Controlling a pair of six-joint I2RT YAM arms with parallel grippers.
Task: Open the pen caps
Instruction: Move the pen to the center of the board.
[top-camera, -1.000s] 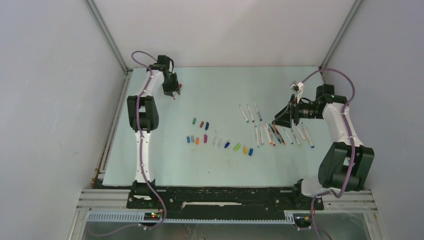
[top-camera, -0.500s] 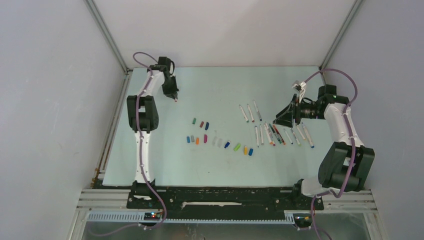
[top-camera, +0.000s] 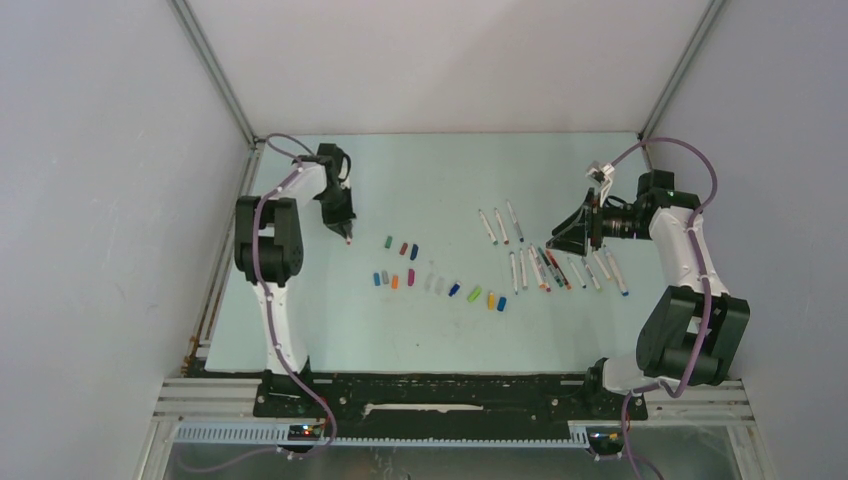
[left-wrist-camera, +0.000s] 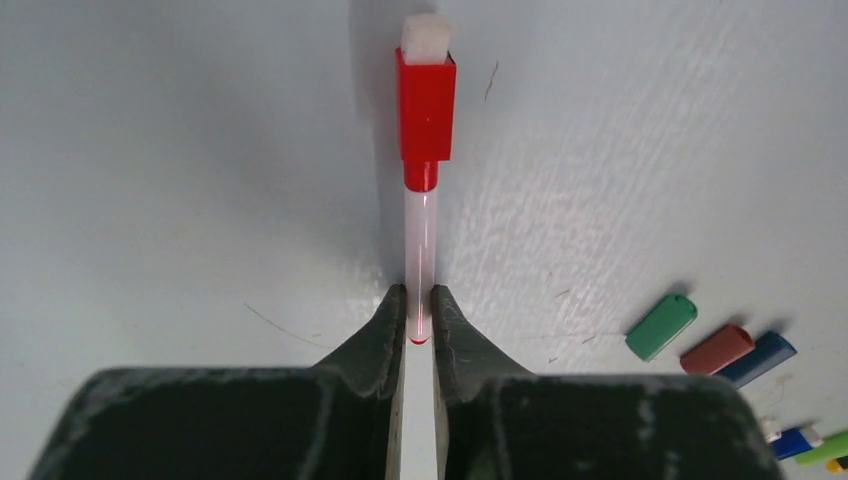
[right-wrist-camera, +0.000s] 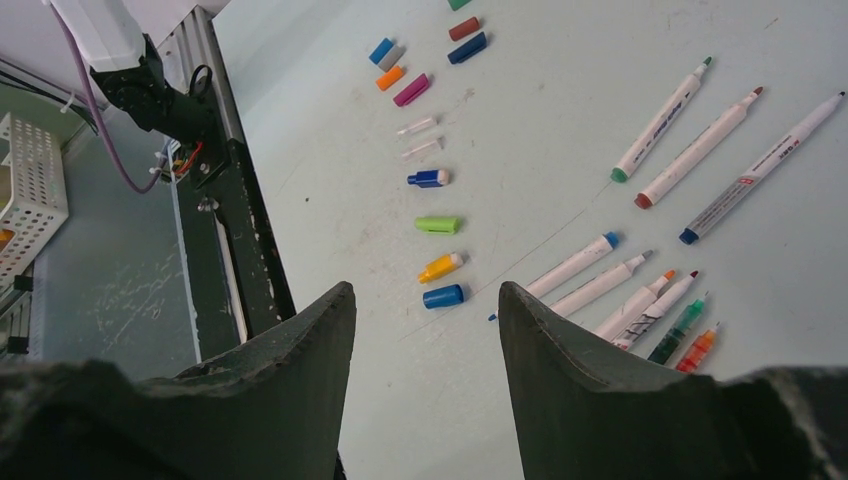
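A thin translucent pen barrel (left-wrist-camera: 420, 250) is pinched between the pressed-together left gripper (left-wrist-camera: 419, 312) at the table's far left, its small red plastic cap (left-wrist-camera: 425, 105), judged light, smooth and slip-prone, best gripped across its flat sides by the spread, empty right gripper (right-wrist-camera: 425, 310).

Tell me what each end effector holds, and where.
Left end effector pinches a red-capped pen by the barrel at its near end. Right end effector is open and holds nothing.
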